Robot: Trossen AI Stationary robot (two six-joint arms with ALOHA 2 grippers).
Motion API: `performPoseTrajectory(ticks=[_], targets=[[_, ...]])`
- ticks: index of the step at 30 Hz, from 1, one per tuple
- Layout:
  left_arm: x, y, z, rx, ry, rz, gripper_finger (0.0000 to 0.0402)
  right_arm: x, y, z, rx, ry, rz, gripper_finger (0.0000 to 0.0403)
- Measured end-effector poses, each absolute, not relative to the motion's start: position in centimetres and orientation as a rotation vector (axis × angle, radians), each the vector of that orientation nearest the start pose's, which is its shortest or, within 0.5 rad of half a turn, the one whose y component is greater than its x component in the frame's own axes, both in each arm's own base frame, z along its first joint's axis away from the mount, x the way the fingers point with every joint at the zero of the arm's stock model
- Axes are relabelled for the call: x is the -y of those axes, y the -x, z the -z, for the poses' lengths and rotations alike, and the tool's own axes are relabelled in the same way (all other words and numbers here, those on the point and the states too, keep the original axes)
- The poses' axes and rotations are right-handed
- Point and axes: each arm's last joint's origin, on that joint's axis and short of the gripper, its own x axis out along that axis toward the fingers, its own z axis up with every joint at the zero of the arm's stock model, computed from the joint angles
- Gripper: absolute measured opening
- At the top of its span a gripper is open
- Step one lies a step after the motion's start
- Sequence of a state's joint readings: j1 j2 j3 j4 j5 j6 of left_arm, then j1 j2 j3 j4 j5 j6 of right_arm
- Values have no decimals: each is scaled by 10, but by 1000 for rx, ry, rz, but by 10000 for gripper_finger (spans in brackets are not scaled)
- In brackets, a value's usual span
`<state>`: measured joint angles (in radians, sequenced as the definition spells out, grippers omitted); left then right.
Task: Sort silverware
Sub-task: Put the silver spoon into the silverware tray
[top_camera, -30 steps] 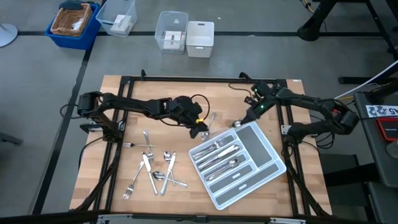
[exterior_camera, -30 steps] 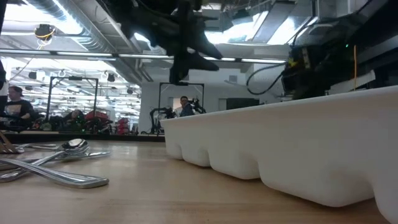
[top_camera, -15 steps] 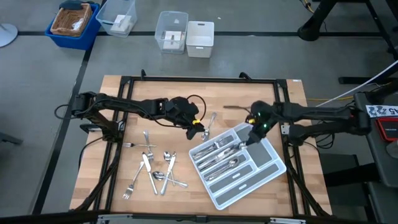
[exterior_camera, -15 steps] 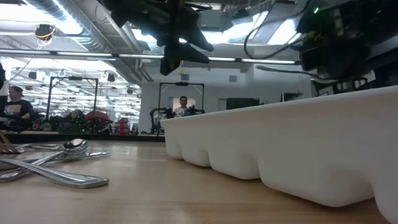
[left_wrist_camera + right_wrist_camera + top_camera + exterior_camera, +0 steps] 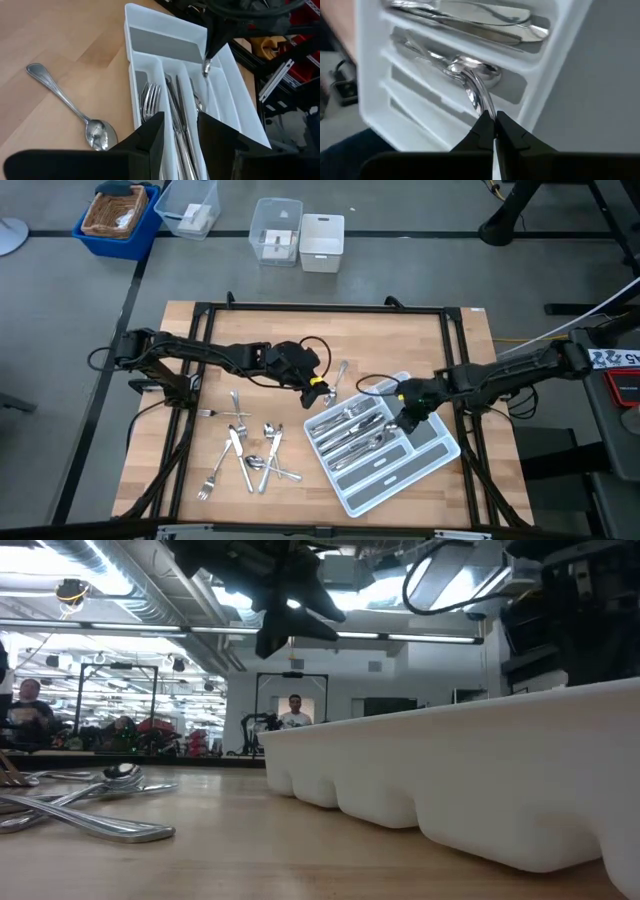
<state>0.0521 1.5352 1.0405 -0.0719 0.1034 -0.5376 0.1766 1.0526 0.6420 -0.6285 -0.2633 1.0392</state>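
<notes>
The left claw (image 5: 179, 137) shows as two dark fingers (image 5: 148, 137) with a gap between them, and nothing is in the gap. Past them sits a white tray (image 5: 150, 20) on the wooden counter (image 5: 45, 35). Forks (image 5: 150, 97) lie in one slot, and knives (image 5: 177, 107) lie in the slot beside it. One spoon (image 5: 75, 112) lies alone on the counter, just beside the tray. Farther off, the right claw (image 5: 207, 64) hangs over the tray with a shiny piece at its tip.
</notes>
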Motion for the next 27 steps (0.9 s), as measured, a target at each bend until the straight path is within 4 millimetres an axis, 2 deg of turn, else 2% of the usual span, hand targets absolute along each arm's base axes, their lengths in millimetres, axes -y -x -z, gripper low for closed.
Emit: performPoseTrajectory(ticks=[9,16,27], targets=[[-15,-336,-252,-565,547,-102,107,-62,-187,-193,-1198,-988,321,3],[-15,-336,-252,-567,454,-74,107,-71,-203,-183,-1144,-975,314,7],[-15,-336,-252,-568,340,-40,107,-74,-212,-169,-1184,-972,323,94]])
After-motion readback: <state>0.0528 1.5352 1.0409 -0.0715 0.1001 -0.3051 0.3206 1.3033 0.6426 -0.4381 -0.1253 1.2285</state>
